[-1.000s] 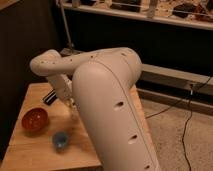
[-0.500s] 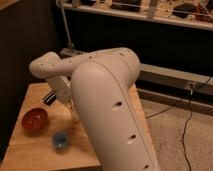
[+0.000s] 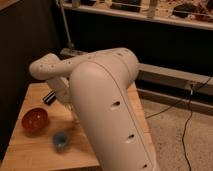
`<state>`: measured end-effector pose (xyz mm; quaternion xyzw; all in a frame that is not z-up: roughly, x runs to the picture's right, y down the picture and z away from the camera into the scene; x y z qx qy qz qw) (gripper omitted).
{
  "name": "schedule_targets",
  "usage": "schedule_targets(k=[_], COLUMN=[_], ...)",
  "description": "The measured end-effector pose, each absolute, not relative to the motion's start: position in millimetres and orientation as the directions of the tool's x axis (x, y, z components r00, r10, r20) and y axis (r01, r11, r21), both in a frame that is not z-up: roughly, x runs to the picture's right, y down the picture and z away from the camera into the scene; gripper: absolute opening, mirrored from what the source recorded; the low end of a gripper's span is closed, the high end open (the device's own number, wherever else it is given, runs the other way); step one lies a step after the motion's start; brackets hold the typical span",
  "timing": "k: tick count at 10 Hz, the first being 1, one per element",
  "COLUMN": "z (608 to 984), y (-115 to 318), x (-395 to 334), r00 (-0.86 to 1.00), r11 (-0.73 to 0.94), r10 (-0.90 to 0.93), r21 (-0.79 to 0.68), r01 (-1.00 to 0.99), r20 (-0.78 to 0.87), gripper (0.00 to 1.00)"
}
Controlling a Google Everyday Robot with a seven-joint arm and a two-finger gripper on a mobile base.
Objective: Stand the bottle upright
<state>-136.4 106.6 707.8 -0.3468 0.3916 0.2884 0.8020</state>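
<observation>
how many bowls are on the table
2: a red bowl at the left edge, a small blue bowl nearer the front. The arm may hide more; the claw is hidden behind it.

I was working in a lab: cluttered metal shelving (image 3: 150,12), loose floor cable (image 3: 187,117), wooden table (image 3: 30,150).

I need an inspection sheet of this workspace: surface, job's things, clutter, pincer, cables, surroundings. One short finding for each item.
Surface: wooden table, mostly hidden by the white arm.
Job's things: bottle, nothing seen; perhaps behind the arm.
Clutter: red bowl at the table's left; small blue cup in front of it, apart.
Pincer: pincer low over the table behind the bowl; whether it holds anything cannot be told.
Cables: black cable across the floor on the right.
Surroundings: dark wall, shelf above, speckled floor.
</observation>
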Motion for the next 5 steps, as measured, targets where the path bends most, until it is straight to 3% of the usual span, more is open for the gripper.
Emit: schedule_targets(k=[5], z=[707.9], y=[108.6], x=[-135.7], r00=[0.522], r11=[0.603], r10=[0.179], r21=[-0.327], r01=[-0.728], r20=[-0.834], gripper=[0.21])
